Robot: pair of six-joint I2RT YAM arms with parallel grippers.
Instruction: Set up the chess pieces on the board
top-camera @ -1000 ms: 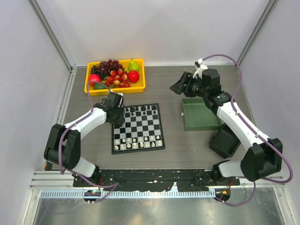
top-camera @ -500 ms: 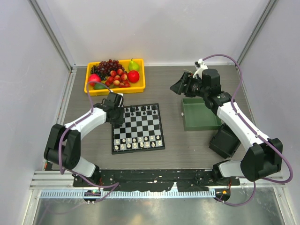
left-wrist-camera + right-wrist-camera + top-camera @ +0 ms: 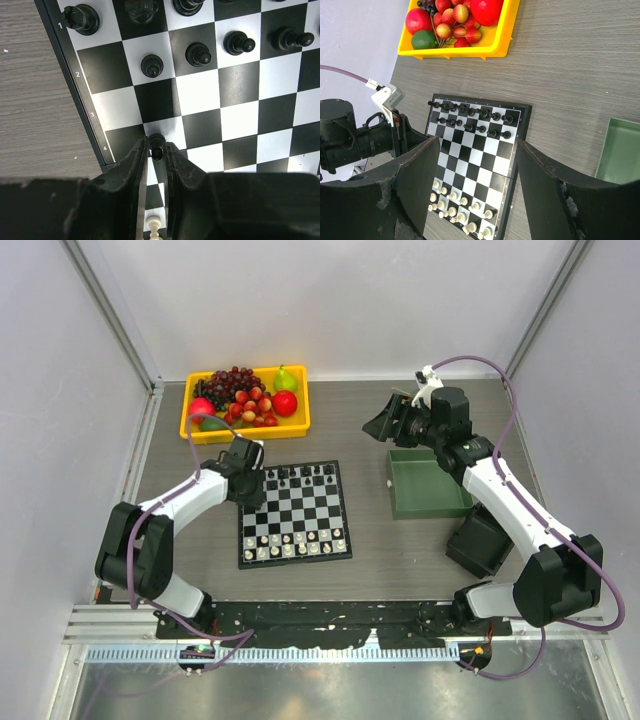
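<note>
- The grey wood-grain surface (image 3: 370, 540) carries one board, two coloured trays and a black box-like container.
- The one black-and-white checkered board with a dark border (image 3: 294, 512) lies in the middle, between my two arms.
- One yellow plastic tray (image 3: 300, 420), piled with red, green and dark fruit, sits beyond the board. One green rectangular tray (image 3: 425, 502) sits to the board's right.
- My right gripper (image 3: 385, 423) hangs above the surface near the green tray. Its fingers (image 3: 415, 175) are spread wide and hold nothing.
- My left gripper (image 3: 156, 148) is over the board's left edge by the row marked 4. It is nearly closed, pinching one tiny black pawn (image 3: 157, 150).
- Black chess pieces (image 3: 470, 117) fill two rows at the far side. My left wrist view shows four pawns in row 2.
- Cream-white chess pieces (image 3: 295, 544) stand in two rows at the near side, too small to count.
</note>
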